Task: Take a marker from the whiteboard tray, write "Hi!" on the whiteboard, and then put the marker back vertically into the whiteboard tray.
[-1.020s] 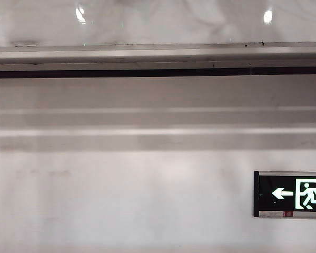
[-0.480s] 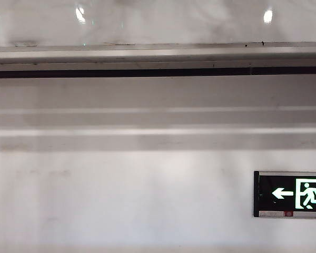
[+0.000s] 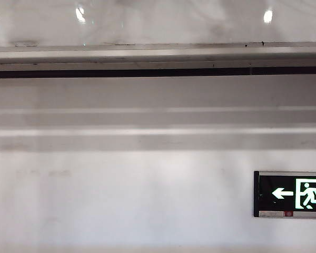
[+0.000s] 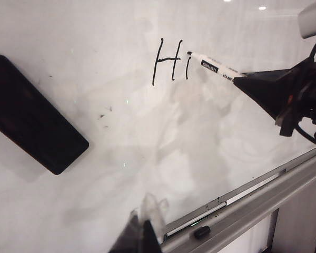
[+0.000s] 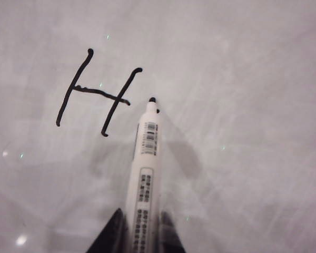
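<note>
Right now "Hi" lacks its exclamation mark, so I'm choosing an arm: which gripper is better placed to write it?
The right gripper: it is shut on the marker, tip at the whiteboard beside the "i". The left gripper sits low by the whiteboard tray, holding nothing visible.

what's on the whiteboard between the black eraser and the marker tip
The handwritten "Hi" lies between the black eraser and the marker held by the right gripper, on the whiteboard; the left wrist view shows it.

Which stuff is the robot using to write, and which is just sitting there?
For the job:
- marker, held in the right claw
- whiteboard with "Hi" written
- whiteboard tray

Just there:
- black eraser on the board
- exit sign
- left claw, idle near the tray
</note>
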Controlling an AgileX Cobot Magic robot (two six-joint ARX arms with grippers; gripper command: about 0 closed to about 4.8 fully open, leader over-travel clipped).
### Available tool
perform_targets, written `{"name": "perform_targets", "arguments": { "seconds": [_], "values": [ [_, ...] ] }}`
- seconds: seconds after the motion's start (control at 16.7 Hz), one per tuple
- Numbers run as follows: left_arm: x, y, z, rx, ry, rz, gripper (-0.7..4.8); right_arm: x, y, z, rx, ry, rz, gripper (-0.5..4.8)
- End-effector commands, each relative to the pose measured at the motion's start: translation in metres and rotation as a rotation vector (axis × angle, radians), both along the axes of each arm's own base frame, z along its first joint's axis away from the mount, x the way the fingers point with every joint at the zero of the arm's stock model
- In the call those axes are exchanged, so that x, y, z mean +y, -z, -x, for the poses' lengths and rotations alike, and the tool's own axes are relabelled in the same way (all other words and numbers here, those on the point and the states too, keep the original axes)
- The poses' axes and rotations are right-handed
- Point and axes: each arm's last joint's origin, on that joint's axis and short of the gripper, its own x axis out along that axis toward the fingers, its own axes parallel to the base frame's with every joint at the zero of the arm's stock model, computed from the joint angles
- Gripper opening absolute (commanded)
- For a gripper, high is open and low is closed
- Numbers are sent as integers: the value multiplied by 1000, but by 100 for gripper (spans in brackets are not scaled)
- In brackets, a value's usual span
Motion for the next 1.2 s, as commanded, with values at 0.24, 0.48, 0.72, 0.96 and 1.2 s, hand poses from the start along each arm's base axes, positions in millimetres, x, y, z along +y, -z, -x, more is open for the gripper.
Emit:
{"name": "perform_targets", "arguments": {
  "seconds": [0.24,0.48,0.72,0.96,1.2],
  "values": [
    [1,-2,2,-12,8,7,-6,-3,-6,2,-42,12,-30,-1],
    [1,-2,2,-12,8,7,-6,-2,-3,1,-20,11,-16,-1],
    [1,-2,2,-12,8,7,-7,-2,-3,1,-22,12,-17,-1],
    [1,-2,2,-12,9,8,-6,-2,-6,2,-44,12,-31,-1],
    [1,-2,2,-11,9,8,-6,-10,-12,14,-58,10,-40,-1]
  ]
}}
